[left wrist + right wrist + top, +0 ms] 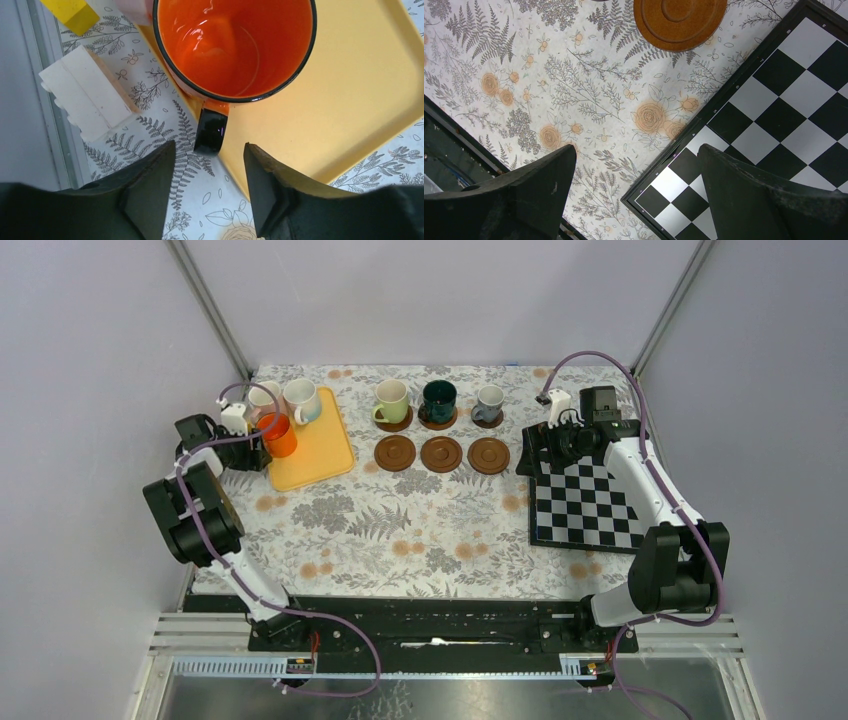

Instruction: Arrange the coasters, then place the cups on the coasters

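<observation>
Left wrist view, and the left pincer [209, 152] is lined up on the orange cup [235, 45]. Its fingers are spread with nothing pinched, and the cup's black handle [210, 131] sits just beyond the tips, pointing straight at the gap. The cup is at the left edge of the yellow tray [350, 100], with its handle hanging out over the rim.

Trouble spots, as I read it: that handle is slim and glossy, so a squeeze there could let the cup swivel or tip on the lift. The tray's rim might also catch its base. A white block [85, 97] lies close beside the left finger, an easy snag.

On the top view, the pink cup [262, 398] and white cup [301, 400] stand close behind, easy to knock. Three bare coasters [441, 453] wait in a row in front of three more coasters [437, 423] already carrying cups [438, 398].

The right pincer [636, 165] hangs spread wide, holding nothing, over the checkerboard [784, 100] edge. The counter [400, 530] wears a floral cloth, and pale plain walls [450, 300] and metal posts [210, 310] box it in.
</observation>
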Available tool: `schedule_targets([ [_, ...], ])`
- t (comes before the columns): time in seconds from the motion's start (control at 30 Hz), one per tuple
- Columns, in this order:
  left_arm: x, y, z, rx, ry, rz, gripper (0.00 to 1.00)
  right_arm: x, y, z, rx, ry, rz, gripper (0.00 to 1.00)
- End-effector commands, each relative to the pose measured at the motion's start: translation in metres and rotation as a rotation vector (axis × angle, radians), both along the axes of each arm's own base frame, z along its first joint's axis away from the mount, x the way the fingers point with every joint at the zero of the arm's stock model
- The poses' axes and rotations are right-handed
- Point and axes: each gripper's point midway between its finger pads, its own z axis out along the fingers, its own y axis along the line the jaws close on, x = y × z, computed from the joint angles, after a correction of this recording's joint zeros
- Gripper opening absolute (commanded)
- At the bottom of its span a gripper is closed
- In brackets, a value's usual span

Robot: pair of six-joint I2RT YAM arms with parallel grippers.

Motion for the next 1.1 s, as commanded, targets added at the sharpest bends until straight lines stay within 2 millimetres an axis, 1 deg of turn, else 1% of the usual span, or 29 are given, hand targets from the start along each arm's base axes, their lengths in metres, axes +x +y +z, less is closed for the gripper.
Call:
schedule_targets([
  [0.0, 0.019, -0.004, 0.021, 0.0, -0.091, -0.085, 0.55, 0.002, 0.004, 0.013, 0.018, -0.029, 0.022, 0.98],
  [0.17, 0.021, -0.01, 0.02, -0.009, -0.102, -0.123, 0.46, 0.001, 0.005, 0.013, 0.024, -0.021, 0.027, 0.98],
  [0.33, 0.027, -0.012, 0.015, 0.029, -0.088, -0.147, 0.4, 0.002, 0.005, 0.014, 0.023, -0.022, 0.026, 0.98],
  [0.47, 0.03, -0.014, 0.016, 0.042, -0.087, -0.149, 0.34, 0.003, 0.005, 0.015, 0.023, -0.024, 0.026, 0.98],
  [0.57, 0.034, -0.021, 0.014, 0.052, -0.092, -0.155, 0.3, 0.004, 0.005, 0.014, 0.025, -0.02, 0.026, 0.98],
  [0.63, 0.035, -0.027, 0.014, 0.062, -0.09, -0.16, 0.25, 0.003, 0.005, 0.013, 0.022, -0.012, 0.026, 0.98],
  [0.73, 0.031, -0.036, 0.018, 0.054, -0.105, -0.172, 0.17, 0.005, 0.003, 0.014, 0.012, -0.018, 0.022, 0.98],
  [0.83, 0.024, -0.048, 0.025, 0.024, -0.119, -0.18, 0.02, 0.004, 0.003, 0.015, 0.015, -0.022, 0.022, 0.98],
  [0.87, 0.022, -0.052, 0.029, 0.015, -0.128, -0.183, 0.0, 0.004, 0.004, 0.016, 0.017, -0.022, 0.024, 0.98],
  [0.93, 0.014, -0.061, 0.033, -0.005, -0.135, -0.191, 0.0, 0.003, 0.005, 0.016, 0.023, -0.023, 0.028, 0.98],
  [1.07, 0.0, -0.079, 0.048, -0.036, -0.158, -0.202, 0.0, 0.003, 0.006, 0.016, 0.031, -0.024, 0.029, 0.98],
])
